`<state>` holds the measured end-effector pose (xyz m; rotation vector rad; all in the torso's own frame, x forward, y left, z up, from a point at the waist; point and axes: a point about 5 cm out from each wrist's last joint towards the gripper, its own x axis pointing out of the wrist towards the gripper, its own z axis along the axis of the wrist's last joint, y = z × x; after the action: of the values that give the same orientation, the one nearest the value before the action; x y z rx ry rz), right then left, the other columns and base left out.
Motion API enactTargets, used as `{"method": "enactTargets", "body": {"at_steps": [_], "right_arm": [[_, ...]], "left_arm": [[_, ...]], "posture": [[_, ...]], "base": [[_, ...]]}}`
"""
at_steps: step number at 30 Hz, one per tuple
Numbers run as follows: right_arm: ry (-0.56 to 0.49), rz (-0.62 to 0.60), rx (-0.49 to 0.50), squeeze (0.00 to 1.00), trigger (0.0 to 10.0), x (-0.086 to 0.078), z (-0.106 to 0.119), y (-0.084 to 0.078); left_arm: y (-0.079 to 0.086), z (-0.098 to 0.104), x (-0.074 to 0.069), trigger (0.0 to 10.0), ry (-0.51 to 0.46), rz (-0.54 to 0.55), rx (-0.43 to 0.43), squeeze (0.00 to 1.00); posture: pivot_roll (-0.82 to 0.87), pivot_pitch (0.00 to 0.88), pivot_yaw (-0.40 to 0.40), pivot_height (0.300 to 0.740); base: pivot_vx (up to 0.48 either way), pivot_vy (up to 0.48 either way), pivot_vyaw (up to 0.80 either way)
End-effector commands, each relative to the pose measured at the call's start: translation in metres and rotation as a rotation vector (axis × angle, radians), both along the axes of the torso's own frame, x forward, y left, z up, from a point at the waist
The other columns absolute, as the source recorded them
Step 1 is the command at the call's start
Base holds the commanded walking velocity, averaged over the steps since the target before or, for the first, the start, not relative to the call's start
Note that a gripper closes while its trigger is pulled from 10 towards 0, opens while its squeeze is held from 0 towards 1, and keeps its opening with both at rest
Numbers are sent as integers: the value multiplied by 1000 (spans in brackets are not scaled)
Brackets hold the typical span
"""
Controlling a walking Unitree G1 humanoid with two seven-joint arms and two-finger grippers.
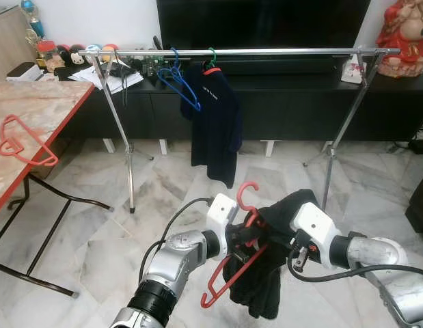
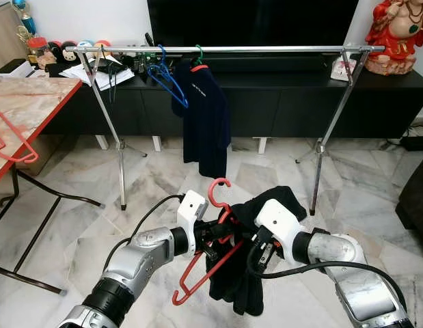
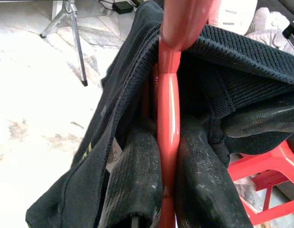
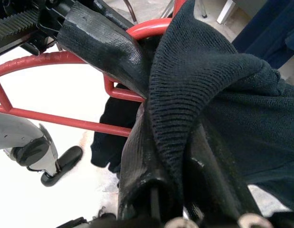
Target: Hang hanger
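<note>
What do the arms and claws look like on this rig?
Silver metal arms with black ribbed joint rings and white boxy wrist housings. A black cable loops outside each forearm. The left claw and right claw each have two long black fingers, scuffed and dusty up close.

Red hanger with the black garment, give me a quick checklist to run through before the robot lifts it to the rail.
1. Left gripper shut on the red hanger: ok.
2. Right gripper shut on the black garment: ok.
3. Garment fully seated on both hanger shoulders: cannot tell, it is bunched.
4. Hook free and pointing up: ok.
5. Open rail space to the right of the hung navy shirt: ok.
6. Rail within reach from here: cannot tell.
</note>
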<state>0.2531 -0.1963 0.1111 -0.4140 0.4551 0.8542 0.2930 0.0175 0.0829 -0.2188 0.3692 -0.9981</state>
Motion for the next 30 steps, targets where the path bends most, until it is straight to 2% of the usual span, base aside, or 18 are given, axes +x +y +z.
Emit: {"method": "enactTargets", "body": {"at_steps": [1, 3, 6, 7, 8, 9, 14, 16, 17, 18, 19, 20, 21, 22, 30], "right_arm": [[-21, 38, -13, 310, 10000, 0, 5, 5], [-21, 39, -17, 349, 10000, -1, 4, 6], [-20, 40, -22, 353, 10000, -1, 4, 6], [-19, 42, -25, 416, 10000, -1, 3, 6], [-19, 42, -25, 416, 10000, -1, 3, 6], [-16, 43, -34, 459, 10000, -1, 3, 6], [-13, 43, -54, 467, 10000, -3, 0, 4], [-9, 42, -61, 506, 10000, -4, -1, 4], [-8, 43, -60, 600, 10000, -4, -1, 4], [-8, 43, -60, 600, 10000, -4, -1, 4], [-7, 44, -59, 671, 10000, -5, -1, 4], [-7, 44, -59, 671, 10000, -5, -1, 4], [-7, 46, -68, 929, 10000, -5, -1, 3], [-7, 45, -72, 988, 10000, -5, -1, 3], [-3, 63, -86, 1000, 10000, -8, 0, 4]], "left_arm": [[-2, 13, 4, 10000, -54, 1, -45, 0], [-2, 14, 4, 10000, -55, 1, -48, 0], [-2, 14, 4, 10000, -56, 1, -51, 0], [-2, 14, 5, 10000, -57, 1, -53, 0], [-2, 14, 5, 10000, -57, 1, -53, 0], [-2, 14, 5, 10000, -58, -4, -56, 0], [-3, 14, 4, 10000, -61, -9, -57, 0], [-3, 14, 4, 10000, -62, -12, -57, 0], [-4, 14, 4, 10000, -62, -14, -58, 0], [-4, 14, 4, 10000, -62, -14, -58, 0], [-3, 14, 4, 10000, -64, -15, -57, 0], [-3, 14, 4, 10000, -64, -15, -57, 0], [-3, 14, 4, 10000, -65, -15, -58, 0], [-3, 14, 4, 10000, -65, -15, -59, 0], [-4, 14, 4, 10000, -71, -18, -65, 0]], "posture": [[-167, 0, 15, 740], [-167, 0, 15, 740], [-167, 0, 15, 740], [-167, 0, 15, 740], [-167, 0, 15, 740], [-168, 0, 13, 740], [-171, 0, 13, 740], [-171, 0, 13, 740], [-174, 0, 13, 740], [-174, 0, 13, 740], [-174, 0, 13, 740], [-174, 0, 13, 740], [-174, 0, 12, 740], [-174, 0, 12, 740], [-177, 0, 9, 740]], "base": [[0, 0, 0], [0, 0, 0], [0, 0, 0], [0, 0, 0], [0, 0, 0], [0, 0, 0], [0, 0, 0], [0, 0, 0], [0, 0, 0], [0, 0, 0], [0, 0, 0], [0, 0, 0], [0, 0, 0], [0, 0, 0], [0, 0, 0]]}}
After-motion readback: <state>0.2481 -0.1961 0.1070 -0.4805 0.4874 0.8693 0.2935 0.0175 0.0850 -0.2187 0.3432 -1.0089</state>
